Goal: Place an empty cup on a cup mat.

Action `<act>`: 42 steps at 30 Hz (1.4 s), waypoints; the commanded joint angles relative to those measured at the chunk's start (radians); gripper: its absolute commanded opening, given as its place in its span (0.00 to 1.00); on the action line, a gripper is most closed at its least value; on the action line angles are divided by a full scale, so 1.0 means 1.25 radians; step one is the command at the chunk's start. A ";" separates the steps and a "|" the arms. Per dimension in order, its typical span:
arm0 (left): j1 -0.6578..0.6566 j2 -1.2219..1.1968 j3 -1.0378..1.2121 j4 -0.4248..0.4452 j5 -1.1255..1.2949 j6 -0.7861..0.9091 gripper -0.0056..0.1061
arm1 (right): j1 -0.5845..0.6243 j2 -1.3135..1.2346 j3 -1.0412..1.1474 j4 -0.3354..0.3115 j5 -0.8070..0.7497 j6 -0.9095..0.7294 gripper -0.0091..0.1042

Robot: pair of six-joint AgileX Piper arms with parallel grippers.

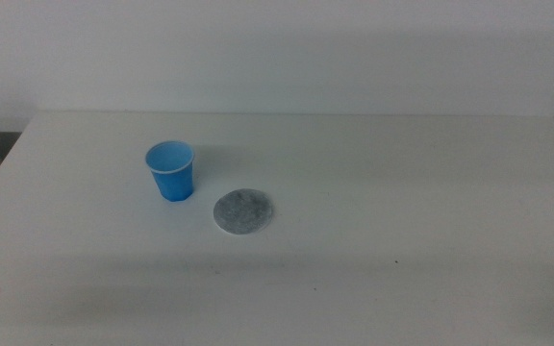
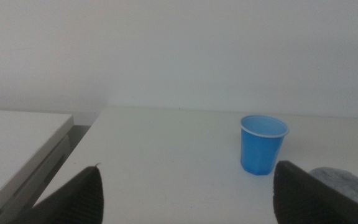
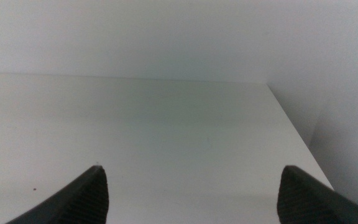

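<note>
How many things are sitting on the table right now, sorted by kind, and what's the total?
Cups: 1, the blue cup, upright and empty, beside the mat, not on it.
Cup mats: 1, the grey speckled cup mat, flat with nothing on it.
Total: 2.
Not counted: the left claw and right claw, both open, back from the objects.

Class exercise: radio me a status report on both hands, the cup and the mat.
Left hand open, short of the cup. Right hand open, waiting, nothing between. Cup upright, beside the cup mat, not on it. Nothing in the way.
</note>
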 commanded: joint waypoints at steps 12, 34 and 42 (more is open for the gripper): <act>0.031 0.196 -0.192 -0.013 0.133 -0.009 0.89 | 0.002 -0.004 0.003 -0.005 -0.005 -0.003 0.90; -0.052 1.188 -1.067 -0.139 0.590 0.130 0.89 | 0.002 -0.004 0.003 -0.005 -0.005 -0.003 0.90; -0.111 1.512 -1.329 -0.117 0.649 0.099 0.89 | 0.002 -0.004 0.003 -0.005 -0.005 -0.003 0.90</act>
